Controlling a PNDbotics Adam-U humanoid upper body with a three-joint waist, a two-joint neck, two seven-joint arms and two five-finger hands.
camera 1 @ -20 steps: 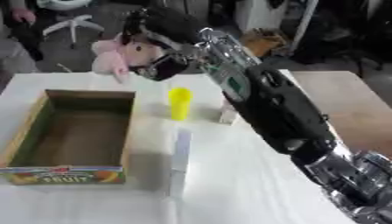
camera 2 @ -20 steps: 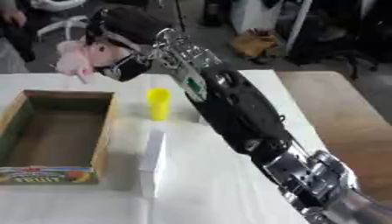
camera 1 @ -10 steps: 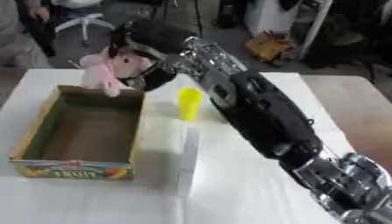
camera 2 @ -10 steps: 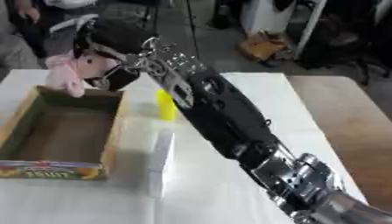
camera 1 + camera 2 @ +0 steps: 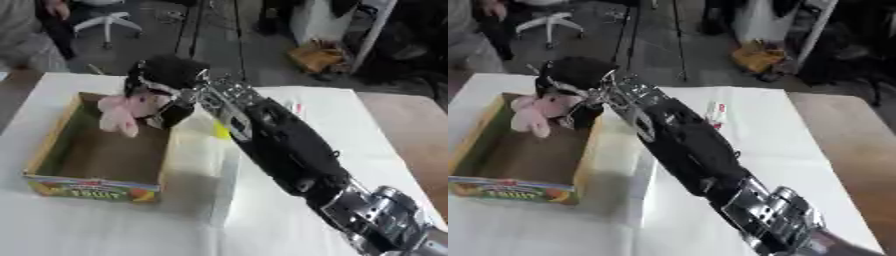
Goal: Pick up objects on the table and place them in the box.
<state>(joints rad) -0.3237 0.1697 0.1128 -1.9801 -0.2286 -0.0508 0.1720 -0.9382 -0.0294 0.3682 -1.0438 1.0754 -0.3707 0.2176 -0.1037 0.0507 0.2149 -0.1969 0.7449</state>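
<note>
While clutched: pink toy (image 5: 121, 111) in right robot hand (image 5: 162, 90)

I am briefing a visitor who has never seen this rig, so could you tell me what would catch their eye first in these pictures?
First comes the long black and silver right arm crossing the white table diagonally, its right hand closed on a pink plush toy above the far end of the box. Next is the open cardboard fruit box at the table's left, nothing visible on its floor. A yellow object peeks out behind the arm.
</note>
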